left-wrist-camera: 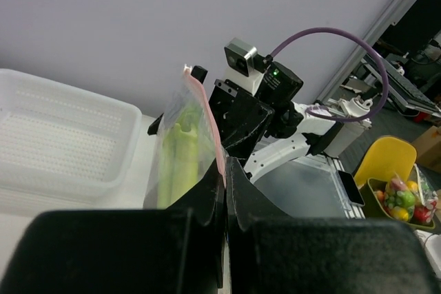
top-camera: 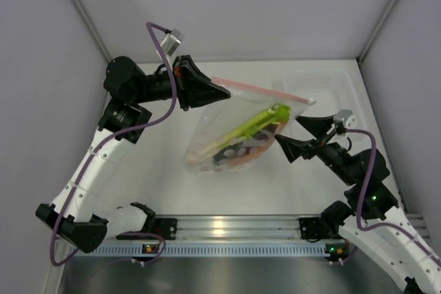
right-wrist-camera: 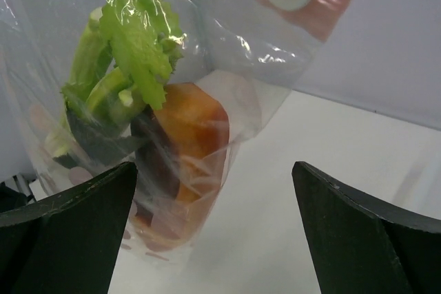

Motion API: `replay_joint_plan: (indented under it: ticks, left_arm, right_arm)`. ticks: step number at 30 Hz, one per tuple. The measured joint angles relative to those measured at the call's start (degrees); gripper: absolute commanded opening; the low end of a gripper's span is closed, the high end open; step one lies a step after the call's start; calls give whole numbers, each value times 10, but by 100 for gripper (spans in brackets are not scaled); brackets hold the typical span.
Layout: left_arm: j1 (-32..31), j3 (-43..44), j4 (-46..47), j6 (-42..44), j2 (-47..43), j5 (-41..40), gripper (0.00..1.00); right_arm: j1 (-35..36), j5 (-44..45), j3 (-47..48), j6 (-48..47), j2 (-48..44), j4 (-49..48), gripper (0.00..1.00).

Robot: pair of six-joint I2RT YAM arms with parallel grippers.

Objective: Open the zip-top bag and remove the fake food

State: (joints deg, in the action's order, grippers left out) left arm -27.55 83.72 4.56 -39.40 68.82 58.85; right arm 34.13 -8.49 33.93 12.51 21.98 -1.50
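Closed in on three sides by plain pale lilac-grey panel walls (top-camera: 241,5), meeting at thin grey metal corner strips (top-camera: 81,10). Floored with a smooth white table (top-camera: 158,194), lit softly and evenly, with only faint shadows. Bounded along the near edge by a ribbed silver aluminium rail (top-camera: 227,226), glinting at its middle. Opens, in the left wrist view, onto a wider room: a yellow moulded plastic chair (left-wrist-camera: 386,158) at the right, dark cluttered furniture (left-wrist-camera: 403,87) behind, too blurred to tell.
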Motion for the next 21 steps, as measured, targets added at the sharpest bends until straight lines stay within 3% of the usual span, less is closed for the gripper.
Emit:
replay_joint_plan:
  ticks: [5, 10, 14, 16, 21]
  left_arm:
    - [-5, 1, -1, -8, 0, -4, 0]
    - [-7, 1, -2, -7, -1, -4, 0]
    - [-7, 1, -3, -2, -10, -8, 0]
    - [-7, 1, -3, 2, -13, -10, 0]
    - [-7, 1, -3, 6, -14, -15, 0]
  right_arm:
    - [-5, -52, 20, -9, 65, -47, 96]
    - [-72, -163, 16, 30, 91, -147, 76]
    - [-194, -285, -14, 167, 133, -341, 74]
    - [-235, -329, -33, 237, 168, -446, 66]
    - [-262, -402, -38, 384, 259, -612, 65]
